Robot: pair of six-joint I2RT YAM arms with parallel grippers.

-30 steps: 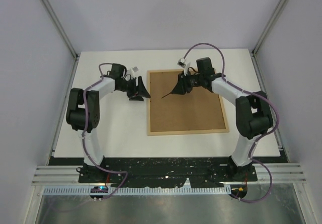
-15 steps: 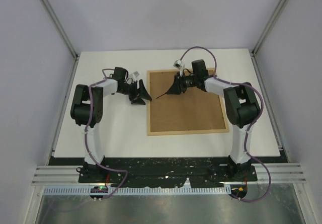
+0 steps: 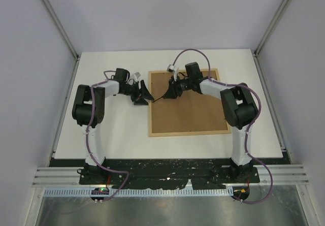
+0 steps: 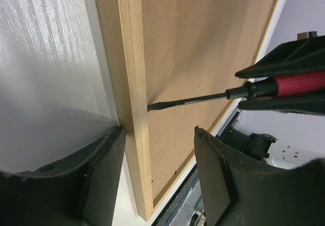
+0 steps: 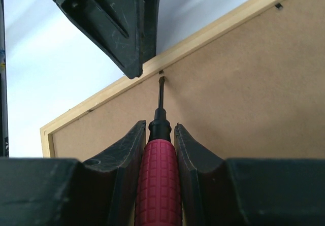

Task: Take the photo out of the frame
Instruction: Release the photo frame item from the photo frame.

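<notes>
The frame lies back up on the white table, its brown fibreboard back facing me. The photo is hidden. My right gripper is shut on a red-handled screwdriver. The screwdriver's dark tip touches the inner side of the frame's left wooden rim. My left gripper is open and empty. In the left wrist view its jaws straddle that rim, one finger over the table and one over the back. The screwdriver shaft crosses the back there.
A small metal tab sits on the frame's rim further along. The white table extends left of and in front of the frame. Grey enclosure walls stand close on both sides.
My right gripper has moved left across the frame's back, bringing the screwdriver tip to the left rim. My left gripper has stayed beside the same rim.
</notes>
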